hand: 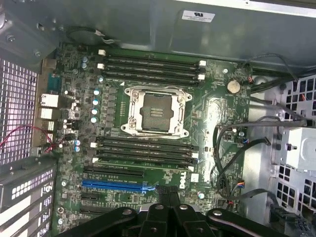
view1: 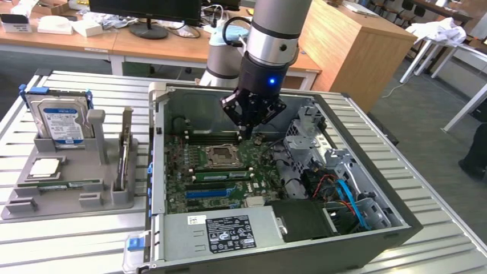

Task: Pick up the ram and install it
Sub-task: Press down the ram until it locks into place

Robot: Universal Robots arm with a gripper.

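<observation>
The ram (view1: pixel 65 184) is a thin green stick lying flat in the front of a grey fixture (view1: pixel 99 200) on the exterior view's left, outside the computer case. My gripper (view1: pixel 244 135) hangs inside the open case (view1: pixel 396 228), far from the ram. It is high above the motherboard (view1: pixel 182 165), well clear of the long black slots (view1: pixel 216 137) behind the processor socket (view1: pixel 220 154). In the wrist view the gripper (hand: pixel 170 196) has its fingers pressed together with nothing between them. Below it are the socket (hand: pixel 155 111) and two banks of black slots (hand: pixel 148 66), the front one with a green stick in it.
The fixture also carries an upright hard drive (view1: pixel 61 123), a square chip (view1: pixel 44 166) and a thin board standing on edge (view1: pixel 125 145). Inside the case are a power supply (view1: pixel 220 231), a metal drive cage (view1: pixel 320 142) and loose cables (view1: pixel 346 191).
</observation>
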